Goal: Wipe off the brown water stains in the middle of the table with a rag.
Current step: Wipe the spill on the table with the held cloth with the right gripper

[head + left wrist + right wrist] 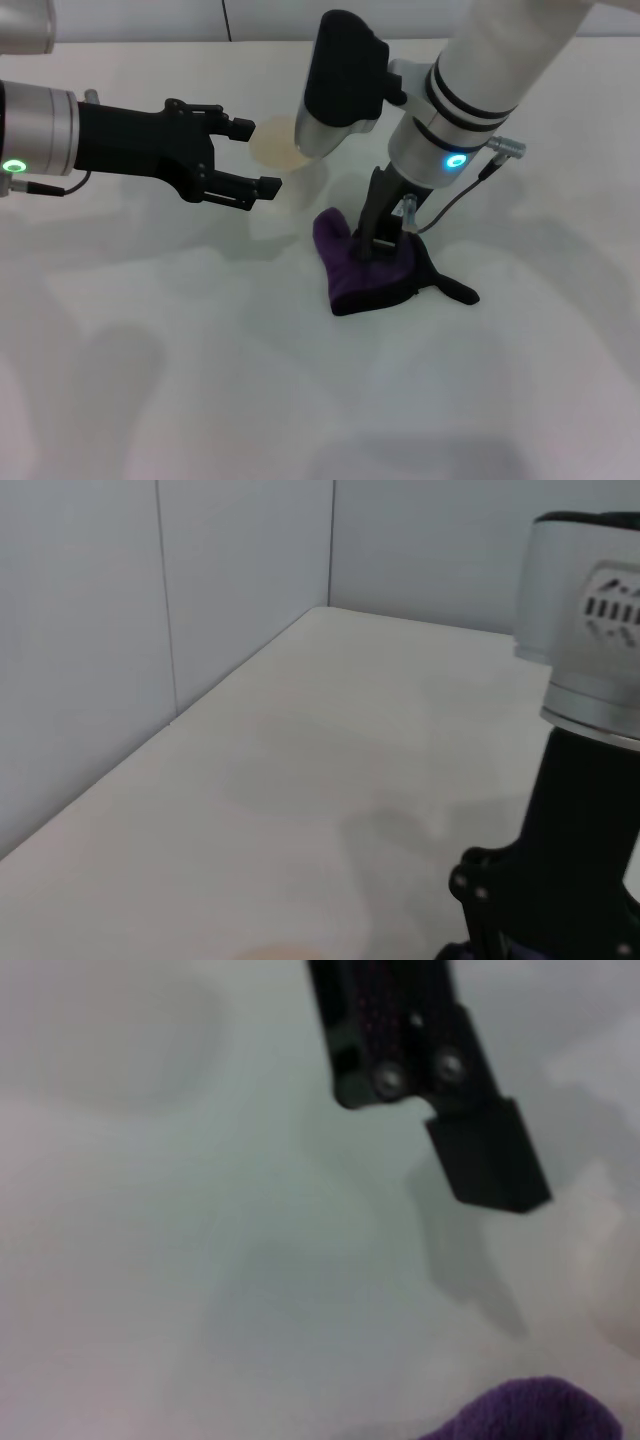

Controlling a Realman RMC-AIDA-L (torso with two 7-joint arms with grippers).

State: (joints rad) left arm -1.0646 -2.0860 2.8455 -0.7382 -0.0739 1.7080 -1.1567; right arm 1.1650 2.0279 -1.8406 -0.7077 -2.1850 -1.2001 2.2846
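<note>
The right gripper (381,240) pointed down and pinched the purple rag (375,266) near the middle of the white table (200,380). Its fingers were closed on the cloth, which lay bunched on the tabletop with a black tab sticking out to the right. The left gripper (250,157) hung above the table to the left, a little farther back, with its fingers spread apart and holding nothing. The head view showed a pale cup (275,142) just past those fingers. The right wrist view showed one black finger (485,1155) of the left gripper and a bit of the rag (535,1412). The left wrist view showed mostly bare table (300,780) and grey walls (100,630).
</note>
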